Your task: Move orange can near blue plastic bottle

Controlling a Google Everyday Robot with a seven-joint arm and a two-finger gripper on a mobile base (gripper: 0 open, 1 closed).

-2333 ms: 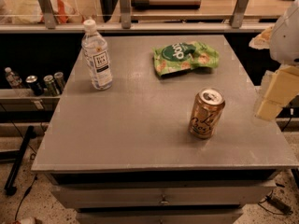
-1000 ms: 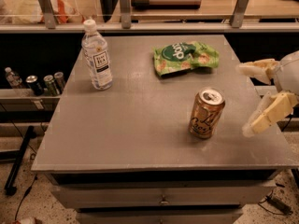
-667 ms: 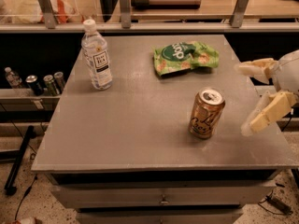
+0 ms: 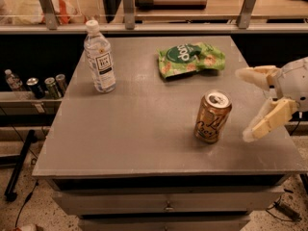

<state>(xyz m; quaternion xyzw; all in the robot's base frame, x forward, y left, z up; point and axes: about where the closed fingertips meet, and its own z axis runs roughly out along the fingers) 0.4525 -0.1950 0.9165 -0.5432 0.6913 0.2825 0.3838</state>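
The orange can (image 4: pixel 212 116) stands upright on the grey table (image 4: pixel 134 129), right of centre toward the front. The blue plastic bottle (image 4: pixel 99 57), clear with a white cap and white label, stands upright at the back left of the table. My gripper (image 4: pixel 246 105) is at the right edge of the table, just right of the can and apart from it. Its two pale fingers (image 4: pixel 269 120) are spread wide open and hold nothing.
A green snack bag (image 4: pixel 191 58) lies at the back of the table, behind the can. Left of the table a lower shelf holds small dark cans (image 4: pixel 45 85) and a small bottle (image 4: pixel 12 80). A counter with rails runs behind the table.
The gripper has come in from the far right, dropped lower and turned toward the can. In the last second it has hardly moved. Can and bottle have not moved.
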